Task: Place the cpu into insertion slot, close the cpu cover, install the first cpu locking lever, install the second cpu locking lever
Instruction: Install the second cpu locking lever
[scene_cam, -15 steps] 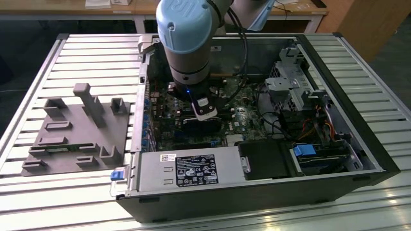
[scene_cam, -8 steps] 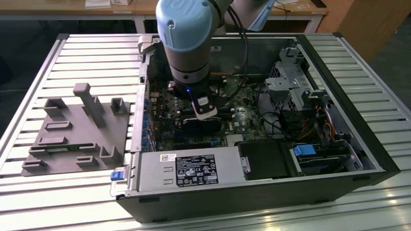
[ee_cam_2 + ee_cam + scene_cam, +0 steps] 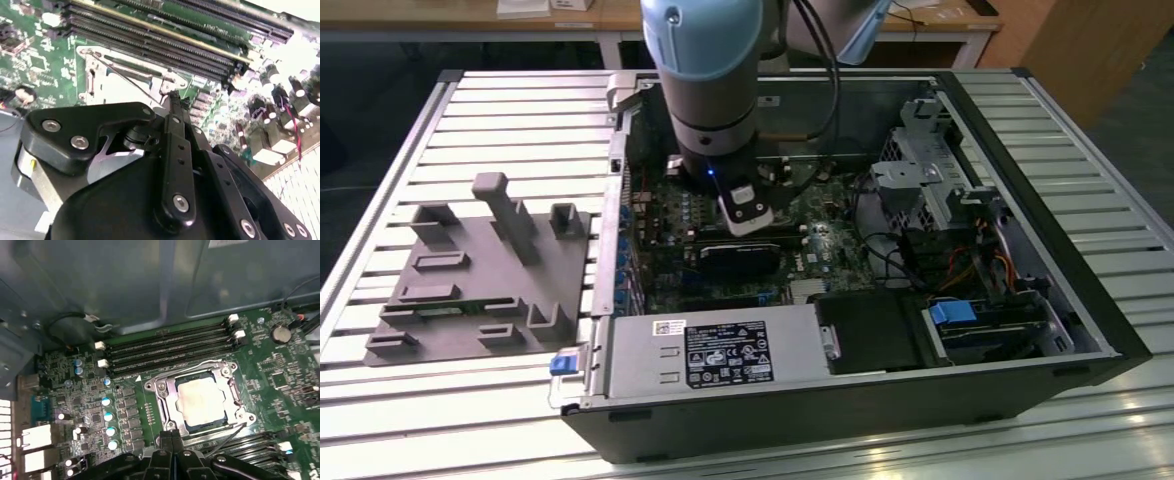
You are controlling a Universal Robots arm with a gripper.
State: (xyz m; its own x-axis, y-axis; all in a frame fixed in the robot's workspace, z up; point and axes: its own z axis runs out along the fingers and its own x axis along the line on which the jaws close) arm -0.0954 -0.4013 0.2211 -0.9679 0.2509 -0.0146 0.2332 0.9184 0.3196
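The cpu [image 3: 202, 400], a silvery square chip, lies flat in the insertion slot [image 3: 200, 428] on the green motherboard [image 3: 280, 375]. The cpu cover [image 3: 169, 395], a metal frame plate, lies down around the chip. One wire locking lever [image 3: 197, 365] runs along the socket's side by the memory slots. Another wire lever [image 3: 227, 435] slants away from the opposite side, close to my fingers. My gripper [image 3: 172, 447] is shut, its tips just short of the socket's edge. In the second wrist view the gripper [image 3: 172, 97] sits against the glare-bright socket [image 3: 125, 85]. In the exterior view the gripper [image 3: 744, 215] reaches down into the open case.
Long black memory slots [image 3: 170, 347] flank the socket, with capacitors [image 3: 107, 415] beside it. The grey power supply [image 3: 707, 358] fills the case's near side and a drive cage [image 3: 927, 185] the exterior view's right. A grey fixture [image 3: 480, 280] lies on the slatted table.
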